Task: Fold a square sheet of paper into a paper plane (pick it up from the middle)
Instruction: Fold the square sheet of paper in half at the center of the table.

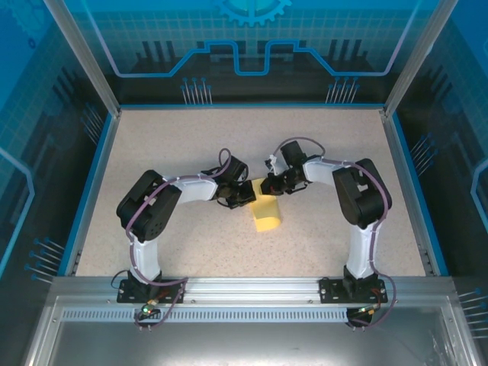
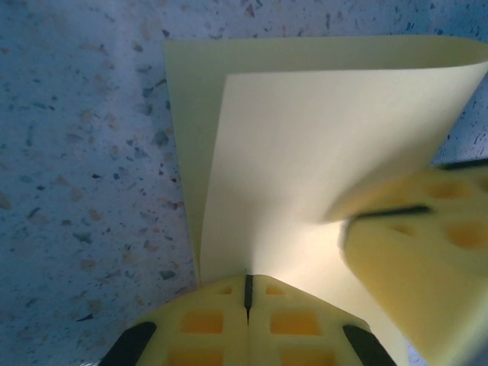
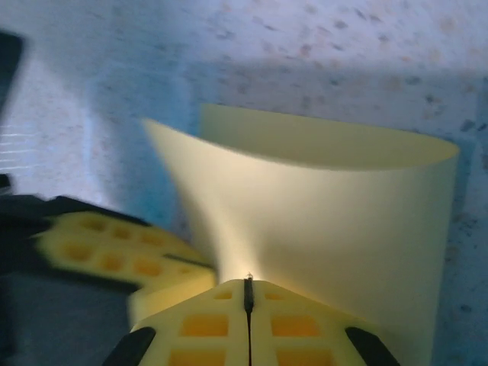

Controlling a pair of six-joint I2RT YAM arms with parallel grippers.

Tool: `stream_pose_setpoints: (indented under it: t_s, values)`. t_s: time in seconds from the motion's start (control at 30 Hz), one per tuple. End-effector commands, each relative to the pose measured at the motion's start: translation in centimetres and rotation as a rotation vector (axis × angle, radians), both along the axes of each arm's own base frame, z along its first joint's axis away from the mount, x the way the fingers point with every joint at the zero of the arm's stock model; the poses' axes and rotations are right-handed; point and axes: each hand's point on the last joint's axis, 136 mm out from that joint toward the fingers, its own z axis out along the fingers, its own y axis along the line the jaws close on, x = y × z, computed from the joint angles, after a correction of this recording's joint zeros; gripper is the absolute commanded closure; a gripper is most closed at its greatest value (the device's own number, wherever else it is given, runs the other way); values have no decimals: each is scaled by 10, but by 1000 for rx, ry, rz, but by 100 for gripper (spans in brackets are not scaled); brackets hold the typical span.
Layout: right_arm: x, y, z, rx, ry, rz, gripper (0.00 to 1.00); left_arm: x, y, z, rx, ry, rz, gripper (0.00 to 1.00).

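Where the 2 arms meet near the middle of the speckled tabletop [image 1: 152, 145], the square sheet of paper [image 1: 267, 215] is bent over on itself in a loose, uncreased curl, with part of it resting on the surface. The left pincer [image 2: 248, 293] is clamped on the sheet, its yellow pads pressed together with the paper between them. The right pincer [image 3: 248, 293] is likewise closed on the paper, just beside the left one at the sheet's far side.
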Motion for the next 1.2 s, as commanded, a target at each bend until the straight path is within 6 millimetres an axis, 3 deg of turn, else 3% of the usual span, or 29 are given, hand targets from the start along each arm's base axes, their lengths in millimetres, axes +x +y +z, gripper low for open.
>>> stream_pose_setpoints:
  t_s: [0.0, 0.3, 0.5, 0.6, 0.7, 0.77, 0.9, 1.17]
  values:
    - [15, 3, -3, 12, 16, -24, 94, -68, 56, -78, 282, 272, 6, 100]
    - [40, -58, -30, -44, 60, -231, 95, -73, 60, -83, 299, 288, 8, 100]
    - [53, -78, -14, 11, 16, -322, 94, -73, 61, -83, 298, 289, 11, 100]
    - [59, -71, 13, 65, -53, -304, 94, -73, 60, -83, 298, 288, 8, 100]
    - [58, -49, 41, 110, -106, -233, 93, -72, 59, -82, 298, 286, 4, 100]
    - [51, -30, 50, 112, -119, -173, 93, -71, 59, -81, 296, 283, 4, 100]
    - [43, -6, 39, 93, -81, -126, 93, -71, 58, -81, 295, 284, 5, 100]
    - [52, 0, 10, 60, -4, -139, 93, -72, 59, -81, 294, 287, 7, 100]
